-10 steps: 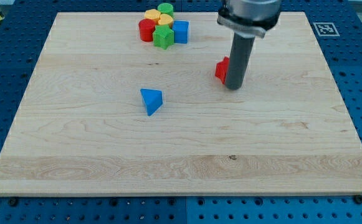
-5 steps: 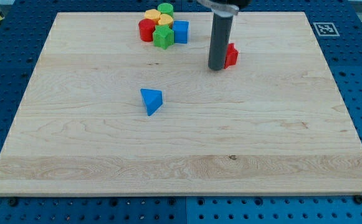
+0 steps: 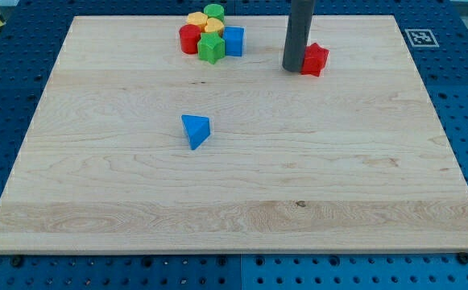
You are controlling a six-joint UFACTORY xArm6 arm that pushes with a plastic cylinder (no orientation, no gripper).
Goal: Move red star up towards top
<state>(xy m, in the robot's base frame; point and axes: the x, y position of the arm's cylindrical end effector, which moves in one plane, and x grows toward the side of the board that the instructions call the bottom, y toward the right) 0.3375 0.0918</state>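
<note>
The red star [image 3: 315, 59] lies on the wooden board [image 3: 242, 177] in the upper right part, close to the view's top. My dark rod comes down from the top edge, and my tip [image 3: 293, 68] rests on the board just left of the red star, touching or nearly touching its left side.
A tight cluster sits at the top centre: a red cylinder [image 3: 189, 39], a yellow block [image 3: 197, 18], a green cylinder [image 3: 213, 11], a green star [image 3: 211, 49] and a blue cube [image 3: 234, 40]. A blue triangle [image 3: 195, 130] lies alone left of centre.
The red star moved up and to the right. My tip moved up from the star's right side to its left side. The other blocks have not moved.
</note>
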